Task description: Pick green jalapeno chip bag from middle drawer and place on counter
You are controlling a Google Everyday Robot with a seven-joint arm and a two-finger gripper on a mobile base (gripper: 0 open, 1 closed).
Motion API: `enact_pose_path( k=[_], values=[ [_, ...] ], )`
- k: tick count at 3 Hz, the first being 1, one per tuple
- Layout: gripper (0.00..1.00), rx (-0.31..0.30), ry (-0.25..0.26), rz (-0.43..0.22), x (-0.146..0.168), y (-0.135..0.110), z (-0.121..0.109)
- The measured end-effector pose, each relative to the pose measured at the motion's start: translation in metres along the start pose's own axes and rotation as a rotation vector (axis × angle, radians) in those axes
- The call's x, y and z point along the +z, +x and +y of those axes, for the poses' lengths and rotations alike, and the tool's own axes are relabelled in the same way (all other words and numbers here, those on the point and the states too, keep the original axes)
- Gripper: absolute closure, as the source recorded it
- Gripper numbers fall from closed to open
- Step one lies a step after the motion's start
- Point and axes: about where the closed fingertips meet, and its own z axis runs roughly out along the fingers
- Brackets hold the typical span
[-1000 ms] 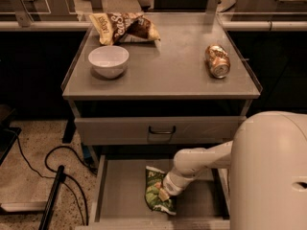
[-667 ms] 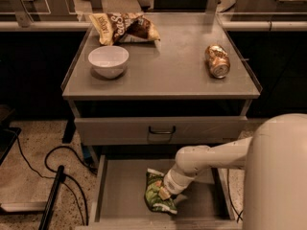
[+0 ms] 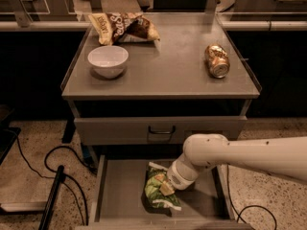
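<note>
The green jalapeno chip bag [image 3: 154, 196] hangs crumpled from my gripper above the floor of the open middle drawer [image 3: 120, 195], near its middle. My gripper [image 3: 167, 188] reaches down into the drawer from the right and sits on the bag's right side, touching it. The white arm crosses the lower right of the view. The counter [image 3: 168, 71] is the grey top of the cabinet above.
On the counter stand a white bowl [image 3: 108, 60] at the left, a brown-and-cream chip bag [image 3: 123, 27] at the back left, and a can [image 3: 217, 60] lying at the right. A closed drawer front with a black handle [image 3: 160, 130] sits above the open drawer. Cables [image 3: 53, 166] run over the floor at the left.
The arm's wrist has risen and the elbow has swung out of the lower right. The gripper stays on the green bag, which has been lifted off the drawer floor.
</note>
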Motion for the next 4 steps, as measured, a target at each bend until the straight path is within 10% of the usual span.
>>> enact_pose_path(
  k=[4],
  values=[
    [1.00, -0.067, 0.276, -0.226, -0.218, -0.020, 0.055]
  ],
)
